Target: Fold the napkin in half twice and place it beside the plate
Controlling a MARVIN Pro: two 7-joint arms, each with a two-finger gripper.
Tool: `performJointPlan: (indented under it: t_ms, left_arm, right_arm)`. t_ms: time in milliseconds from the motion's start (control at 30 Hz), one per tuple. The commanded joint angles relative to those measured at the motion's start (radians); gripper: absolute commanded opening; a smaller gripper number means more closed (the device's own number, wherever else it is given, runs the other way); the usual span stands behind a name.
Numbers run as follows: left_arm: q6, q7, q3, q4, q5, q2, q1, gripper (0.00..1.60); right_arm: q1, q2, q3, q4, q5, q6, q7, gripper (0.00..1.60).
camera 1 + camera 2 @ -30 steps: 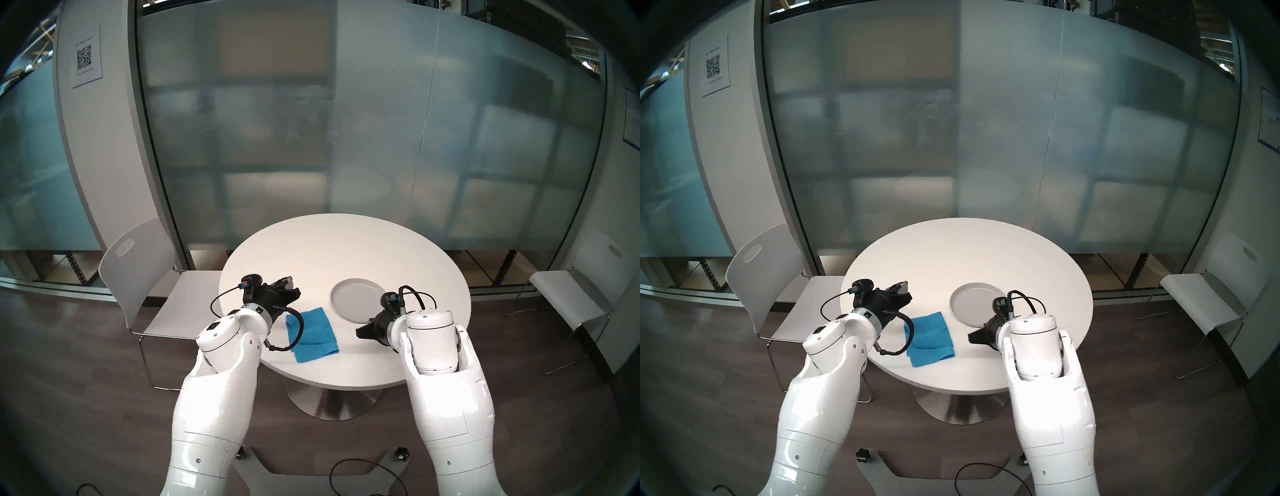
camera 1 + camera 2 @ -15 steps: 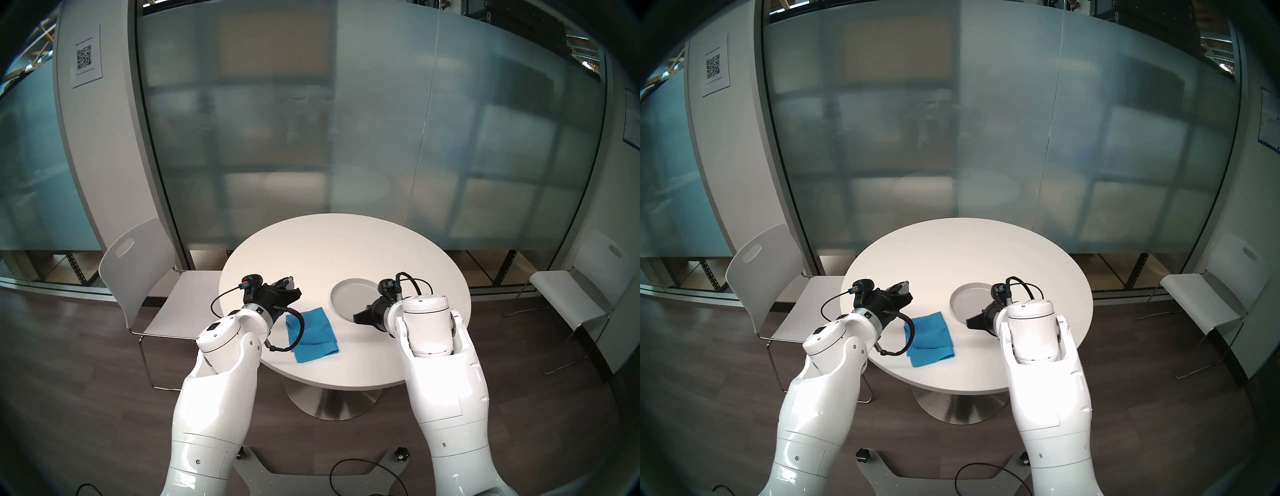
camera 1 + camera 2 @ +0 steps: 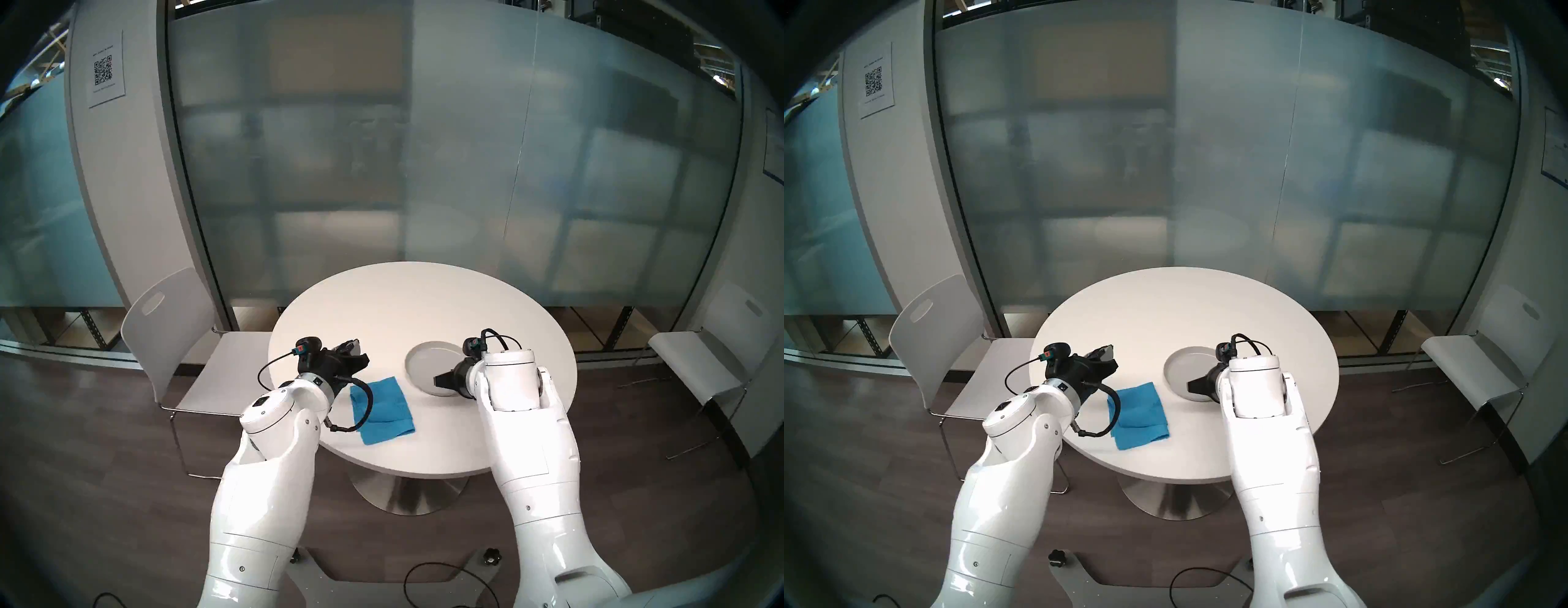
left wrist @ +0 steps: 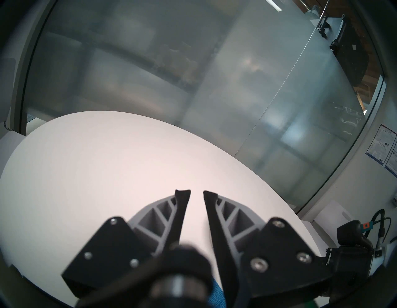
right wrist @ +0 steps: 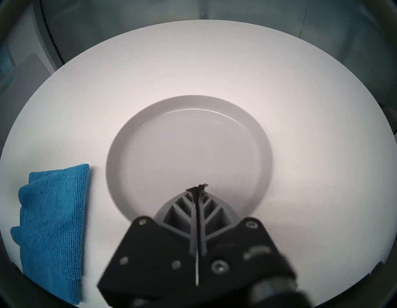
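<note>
The blue napkin (image 3: 384, 409) (image 3: 1141, 408) lies folded on the round white table (image 3: 424, 297), just left of the grey plate (image 3: 426, 358) (image 3: 1180, 363). In the right wrist view the napkin (image 5: 51, 223) sits a small gap away from the plate (image 5: 189, 148). My left gripper (image 3: 358, 353) (image 4: 197, 193) hovers beyond the napkin's far left corner. Its jaws stand slightly open with nothing between them. My right gripper (image 3: 437, 379) (image 3: 1190, 385) (image 5: 197, 188) is shut and empty, its tip over the plate's near part.
A black cable loop (image 3: 365, 407) from my left wrist hangs over the napkin's left edge. White chairs stand left (image 3: 169, 322) and right (image 3: 695, 365) of the table. A frosted glass wall (image 3: 424, 148) rises behind it.
My right arm has swung forward and to the left, carrying its shut gripper from the table beside the plate to above the plate's near part. Left arm and napkin have not moved.
</note>
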Motion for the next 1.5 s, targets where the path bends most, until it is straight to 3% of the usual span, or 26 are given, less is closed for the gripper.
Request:
performJointPlan:
  t_ms: [0, 367, 1467]
  left_arm:
    - [-0.003, 0.009, -0.001, -0.030, 0.004, 0.001, 0.001, 0.82]
    - [-0.004, 0.022, 0.008, -0.022, 0.002, 0.002, -0.008, 0.83]
    - [-0.004, 0.018, 0.009, 0.056, -0.003, 0.002, -0.078, 0.83]
  right_arm:
    - [0.068, -0.037, 0.018, 0.031, -0.022, -0.003, -0.007, 0.21]
    - [0.052, -0.035, 0.040, 0.065, -0.079, -0.003, 0.027, 0.20]
    - [-0.175, 0.057, -0.011, -0.174, -0.179, -0.003, 0.249, 0.19]
